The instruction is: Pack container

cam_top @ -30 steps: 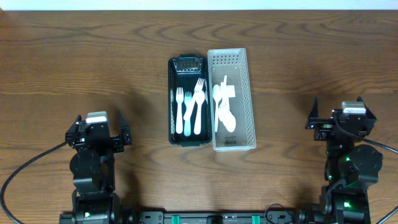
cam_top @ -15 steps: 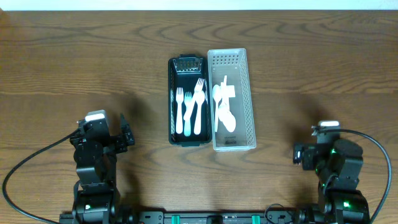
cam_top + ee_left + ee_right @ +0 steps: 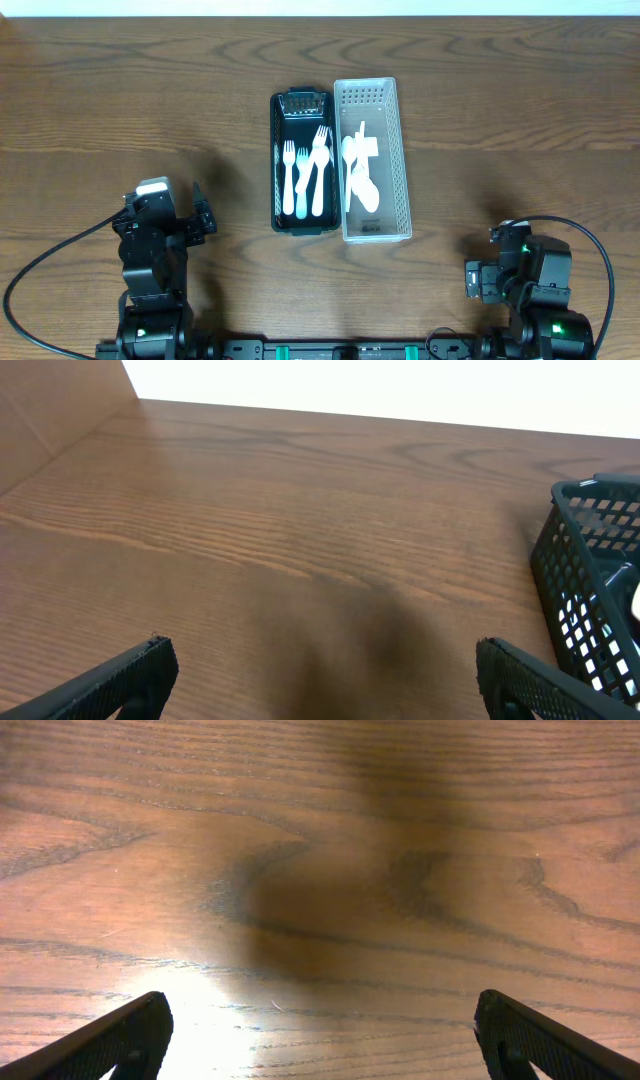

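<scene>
A black slotted container (image 3: 275, 160) stands at the table's middle with several white plastic forks (image 3: 305, 170) lying in it. Touching its right side is a white slotted container (image 3: 405, 160) that holds white spoons (image 3: 360, 175). My left gripper (image 3: 200, 218) sits near the front left, open, with only bare wood between its fingers (image 3: 320, 670); the black container's corner (image 3: 590, 590) shows at the right edge of the left wrist view. My right gripper (image 3: 478, 282) is low at the front right, open over bare wood (image 3: 320, 1020), well short of the containers.
The wooden table (image 3: 120, 90) runs wide on both sides of the containers. Black cables (image 3: 40, 275) loop from each arm's base at the front edge. A pale wall edge (image 3: 400, 390) shows beyond the table's far side.
The right arm has drawn back toward the front edge and folded lower. The left arm shifted slightly toward the front, then stayed still. Both grippers remain open.
</scene>
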`<control>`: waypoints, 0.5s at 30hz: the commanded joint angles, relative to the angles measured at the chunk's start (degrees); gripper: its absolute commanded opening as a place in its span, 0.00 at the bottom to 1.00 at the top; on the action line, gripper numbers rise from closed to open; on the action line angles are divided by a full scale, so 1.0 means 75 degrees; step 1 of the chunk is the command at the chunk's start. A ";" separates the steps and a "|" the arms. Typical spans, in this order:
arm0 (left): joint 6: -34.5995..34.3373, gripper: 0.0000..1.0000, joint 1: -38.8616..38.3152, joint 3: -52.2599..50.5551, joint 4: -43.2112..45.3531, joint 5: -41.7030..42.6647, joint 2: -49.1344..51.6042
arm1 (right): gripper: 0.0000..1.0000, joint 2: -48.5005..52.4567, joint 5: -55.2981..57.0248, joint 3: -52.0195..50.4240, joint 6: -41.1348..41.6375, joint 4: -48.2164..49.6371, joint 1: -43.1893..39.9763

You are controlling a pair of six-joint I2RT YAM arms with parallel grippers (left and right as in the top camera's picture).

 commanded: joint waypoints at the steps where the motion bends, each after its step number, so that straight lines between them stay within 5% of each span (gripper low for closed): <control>1: -0.0079 0.98 0.0012 0.0082 0.0006 -0.0035 -0.0006 | 0.99 -0.0038 0.0023 0.0032 0.0079 0.0003 0.0067; 8: -0.0079 0.98 0.0012 0.0082 0.0006 -0.0035 -0.0006 | 0.99 -0.0329 0.0023 0.0032 0.0079 -0.0006 0.0128; 15: -0.0079 0.98 0.0012 0.0085 0.0006 -0.0035 -0.0006 | 0.99 -0.2197 -0.0073 0.0032 0.0195 -0.0734 0.0469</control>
